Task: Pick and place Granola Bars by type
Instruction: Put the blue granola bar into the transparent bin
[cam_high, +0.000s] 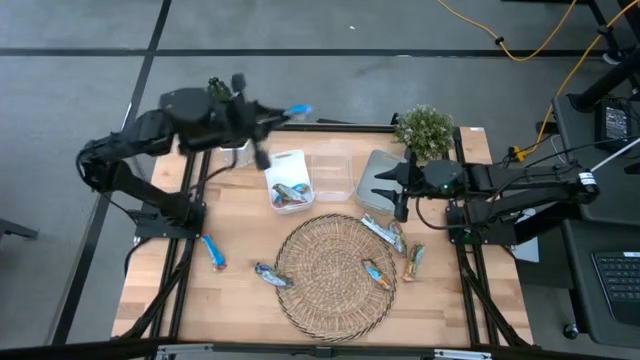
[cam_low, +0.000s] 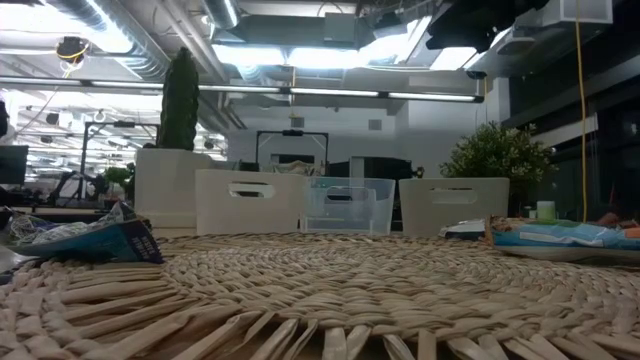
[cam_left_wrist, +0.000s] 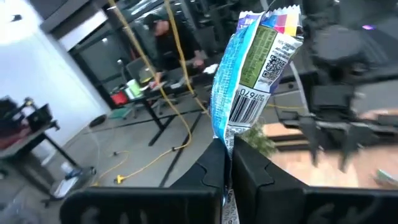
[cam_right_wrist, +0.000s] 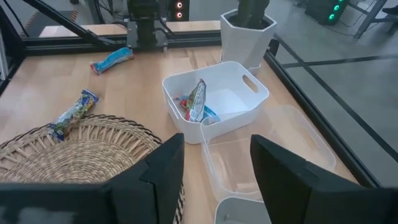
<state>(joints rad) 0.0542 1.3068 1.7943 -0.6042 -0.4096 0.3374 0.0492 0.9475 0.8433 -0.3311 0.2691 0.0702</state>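
Note:
My left gripper (cam_high: 283, 115) is raised high over the table's far left side, beyond the white tub (cam_high: 288, 180), and is shut on a blue granola bar (cam_high: 298, 111). My right gripper (cam_high: 390, 190) hovers open over the grey tub (cam_high: 372, 170); its wrist view looks past it (cam_right_wrist: 216, 146) at the white tub (cam_right_wrist: 214, 99), which holds a few bars (cam_right_wrist: 198, 102). Other bars lie flat: a blue one (cam_high: 212, 250) on the wood, one (cam_high: 272, 275) at the woven mat's left edge, one (cam_high: 378, 272) on the mat, a silvery one (cam_high: 383, 232) and an orange-brown one (cam_high: 415, 260) to the right. My left gripper pinches the blue bar between its two fingers (cam_left_wrist: 208, 171) by one crimped end (cam_left_wrist: 229, 134). The bar is lifted clear of the table and sticks out straight past the fingertips, its barcode side (cam_left_wrist: 249, 93) toward the wrist camera.
A round woven mat (cam_high: 330, 300) fills the table's near middle. A clear tub (cam_high: 332, 175) stands between the white and grey tubs. A small potted plant (cam_high: 425, 128) stands at the far right. In the low view the tubs (cam_low: 250, 200) line up behind the mat.

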